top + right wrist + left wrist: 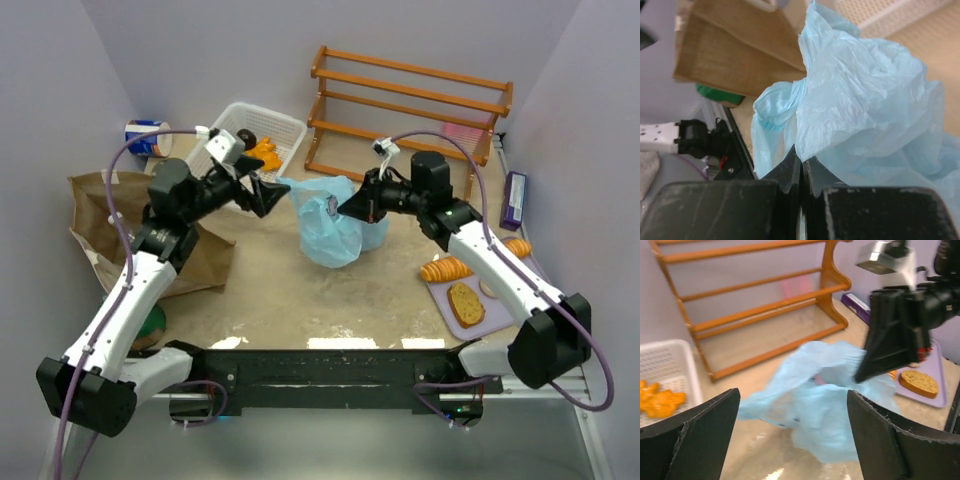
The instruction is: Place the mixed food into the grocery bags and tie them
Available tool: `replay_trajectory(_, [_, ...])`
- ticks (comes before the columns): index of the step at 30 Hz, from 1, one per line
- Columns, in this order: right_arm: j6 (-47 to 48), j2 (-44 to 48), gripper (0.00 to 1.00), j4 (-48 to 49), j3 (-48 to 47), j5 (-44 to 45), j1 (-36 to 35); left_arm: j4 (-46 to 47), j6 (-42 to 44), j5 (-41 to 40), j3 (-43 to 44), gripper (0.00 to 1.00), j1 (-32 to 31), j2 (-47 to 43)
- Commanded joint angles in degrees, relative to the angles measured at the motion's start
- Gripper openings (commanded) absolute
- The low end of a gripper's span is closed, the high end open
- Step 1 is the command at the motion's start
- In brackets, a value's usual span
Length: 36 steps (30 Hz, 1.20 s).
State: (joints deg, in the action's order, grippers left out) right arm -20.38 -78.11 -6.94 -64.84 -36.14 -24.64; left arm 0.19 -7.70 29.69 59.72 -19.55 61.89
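The light blue plastic bag [330,232] stands mid-table, bulging and crumpled. My right gripper [347,208] is shut on a fold of its upper right edge; in the right wrist view the jaws [802,162] pinch the bag's plastic [865,100]. My left gripper [272,195] is open and empty just left of the bag's top; the bag [825,410] lies ahead of its spread jaws [793,405]. The brown paper bag [110,215] stands open at the left. A bread slice [465,303] and orange toy food [445,268] sit on a purple tray [447,313].
A white mesh basket [283,127] at the back holds orange toy produce [265,155]. A wooden rack [410,110] stands at the back right, with a purple box [513,200] beside it. A blue-and-white can [147,137] stands far left. A green round thing [152,322] lies by the left arm.
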Motion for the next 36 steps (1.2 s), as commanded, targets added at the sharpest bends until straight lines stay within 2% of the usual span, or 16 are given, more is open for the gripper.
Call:
replay_trajectory(1, [4.82, 6.9, 0.0, -2.28, -3.71, -15.35, 1.26, -2.29, 5.23, 16.78, 3.99, 0.93, 7.58, 0.08])
replay_trajectory(7, [1.49, 8.41, 0.0, -2.55, -6.96, -20.71, 2.05, -10.29, 14.81, 27.08, 5.67, 0.95, 9.27, -1.85])
replay_trajectory(11, [1.31, 9.2, 0.0, -2.9, -8.46, -22.48, 2.06, -9.68, 15.09, 22.88, 4.88, 0.96, 9.27, -2.21])
replay_trajectory(15, [1.22, 9.99, 0.0, -3.34, -8.46, -23.8, 2.14, -5.99, 11.76, 15.33, 3.47, 0.95, 9.27, -2.47])
replay_trajectory(21, [1.22, 10.87, 0.0, -3.7, -7.93, -24.15, 2.06, -1.86, 9.11, 8.46, 1.27, 0.94, 9.18, -2.91])
replay_trajectory(26, [1.13, 11.31, 0.0, -3.7, -7.85, -24.86, 2.06, 1.92, 8.06, 10.73, -0.22, 0.94, 9.18, -3.35])
replay_trajectory(29, [1.05, 11.13, 0.0, -3.61, -7.58, -25.38, 2.14, 6.04, 3.94, 16.25, -1.1, 0.9, 9.18, -1.86])
replay_trajectory(30, [1.39, 10.96, 0.0, -3.52, -7.32, -25.73, 2.06, 8.14, 0.79, 20.97, -2.49, 0.88, 9.18, -1.34])
replay_trajectory(32, [1.48, 10.35, 0.0, -2.73, -6.97, -27.66, 2.06, 17.71, -3.78, 26.35, -4.52, 0.84, 9.01, -0.89])
replay_trajectory(33, [1.4, 9.99, 0.0, -2.55, -6.53, -27.93, 2.14, 21.05, -8.42, 30.04, -6.36, 0.79, 8.66, -0.46])
replay_trajectory(34, [1.4, 9.9, 0.0, -2.2, -6.35, -28.19, 2.06, 24.91, -9.6, 31.03, -6.72, 0.74, 8.22, -0.1])
replay_trajectory(35, [1.4, 9.55, 0.0, -1.85, -6.18, -28.11, 2.06, 24.86, -9.78, 31.65, -6.73, 0.68, 7.69, 0.07])
replay_trajectory(36, [1.48, 9.38, 0.0, -1.76, -6.0, -28.02, 2.14, 23.73, -7.52, 31.92, -5.86, 0.53, 6.29, 0.86])
